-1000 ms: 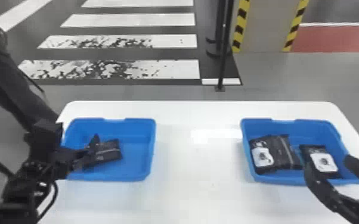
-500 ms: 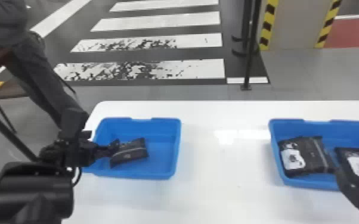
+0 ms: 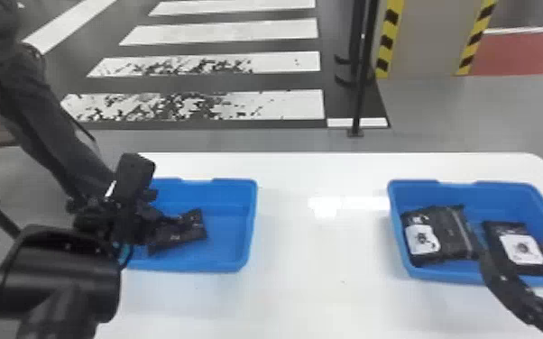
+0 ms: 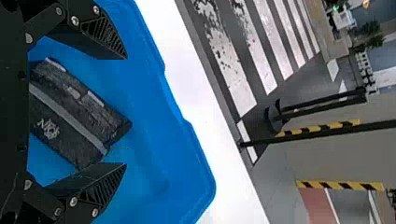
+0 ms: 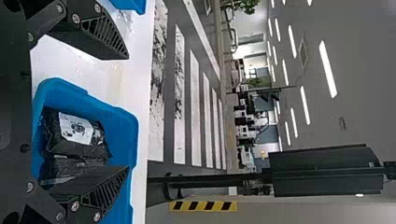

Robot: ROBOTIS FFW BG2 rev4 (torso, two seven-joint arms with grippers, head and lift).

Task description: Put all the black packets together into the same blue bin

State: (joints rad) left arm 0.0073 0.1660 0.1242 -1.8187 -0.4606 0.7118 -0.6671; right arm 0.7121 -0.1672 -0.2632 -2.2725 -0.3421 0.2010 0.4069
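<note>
In the head view, my left gripper (image 3: 154, 229) is over the left blue bin (image 3: 249, 225), at the left end of a black packet (image 3: 189, 230) lying there. The left wrist view shows this gripper (image 4: 126, 111) open, the grey-striped packet (image 4: 70, 112) lying on the bin floor between and beyond its fingers. On the right, my open gripper (image 3: 519, 245) stands at the near side of the other blue bin (image 3: 397, 230). Black packets with white labels, one at its left (image 3: 446, 234) and one at its right (image 3: 523, 248), lie inside. The right wrist view has that gripper (image 5: 128, 112) with nothing gripped.
Both bins stand on a white table (image 3: 311, 270), with a wide gap between them. Behind the table's far edge, a black post (image 3: 360, 103) rises from the floor. A person stands past the table's left side.
The head view has swung, shifting both bins in it. Relative to the left bin, my left gripper has moved rightward, farther over the packet. The packets look unmoved in their bins.
</note>
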